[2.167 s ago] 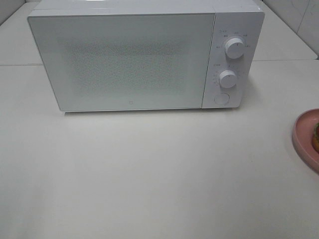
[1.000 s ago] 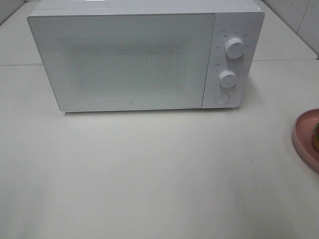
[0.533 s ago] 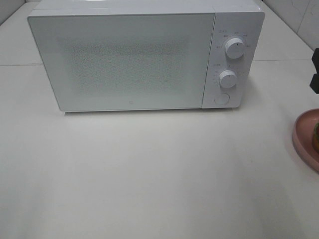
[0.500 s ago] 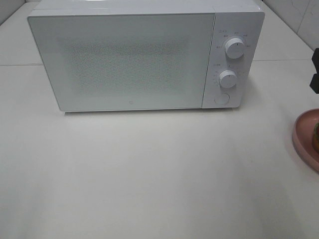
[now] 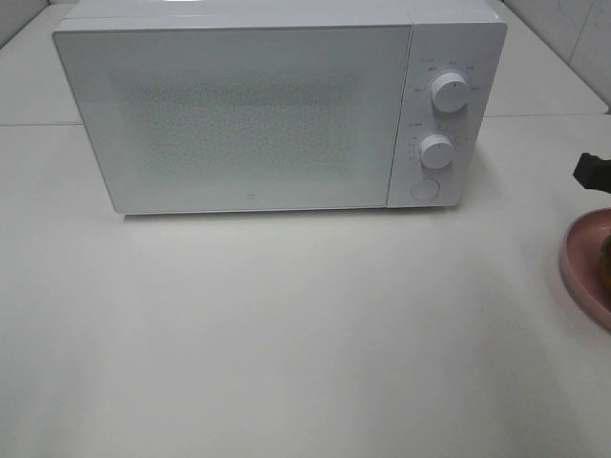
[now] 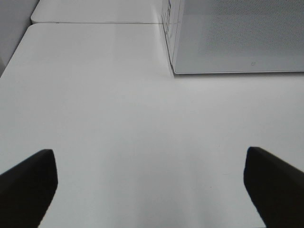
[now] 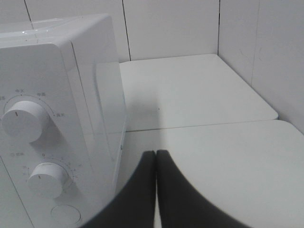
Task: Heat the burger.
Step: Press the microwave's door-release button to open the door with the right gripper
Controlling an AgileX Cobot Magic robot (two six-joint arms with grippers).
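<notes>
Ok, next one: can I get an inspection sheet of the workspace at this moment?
Surface: white table, with the microwave standing on it, door shut.
Job's things: burger on a pink plate, both cut off by the right edge of the high view.
Clutter: nothing seen.
End effectors: left end effector open, empty, above the table; right end effector shut on nothing, beside the microwave's knobs.
Cables: nothing seen.
Surroundings: white tiled wall.
</notes>
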